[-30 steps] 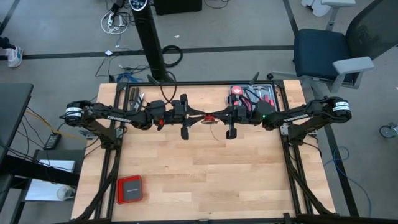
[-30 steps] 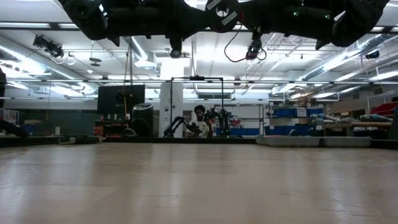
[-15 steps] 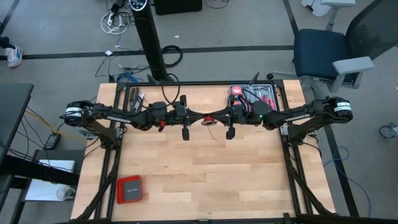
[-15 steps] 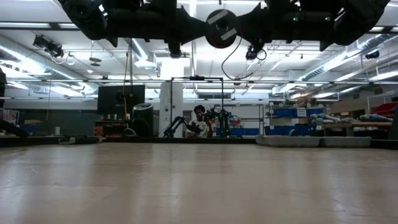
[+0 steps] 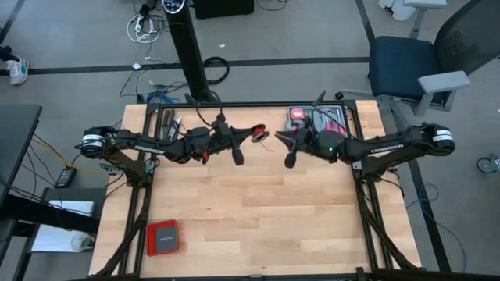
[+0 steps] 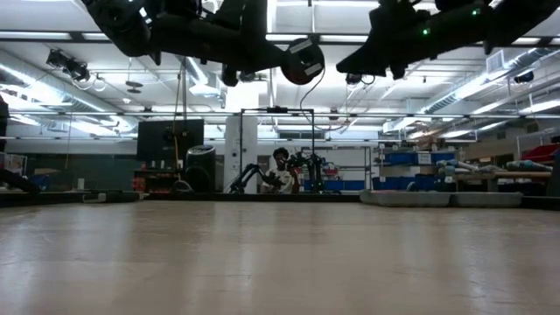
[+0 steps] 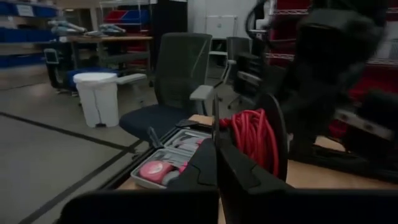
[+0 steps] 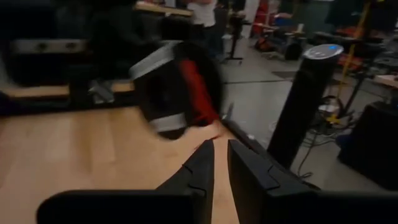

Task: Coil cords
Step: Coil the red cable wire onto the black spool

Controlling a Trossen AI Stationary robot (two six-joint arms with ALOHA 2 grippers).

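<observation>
Floor: I see grey floor (image 5: 312, 31) crossed by dark tape lines.
Seating: blue office chair (image 5: 406, 66) just beyond my surface's far right corner.
Post: black column (image 5: 190, 55) standing behind the surface.
Ceiling: long strip lights (image 6: 79, 37) across an open workshop.
Storage: blue bins on shelving (image 6: 411, 159), right.
Bin: white waste bin (image 7: 99, 96) near the chair.

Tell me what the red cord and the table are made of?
The red cord looks like thin wire in smooth plastic coating; its loops bend tightly and shine slightly, wound on a dark spool, probably plastic. The table looks like pale wood, with visible plank lines and a matte finish.
</observation>
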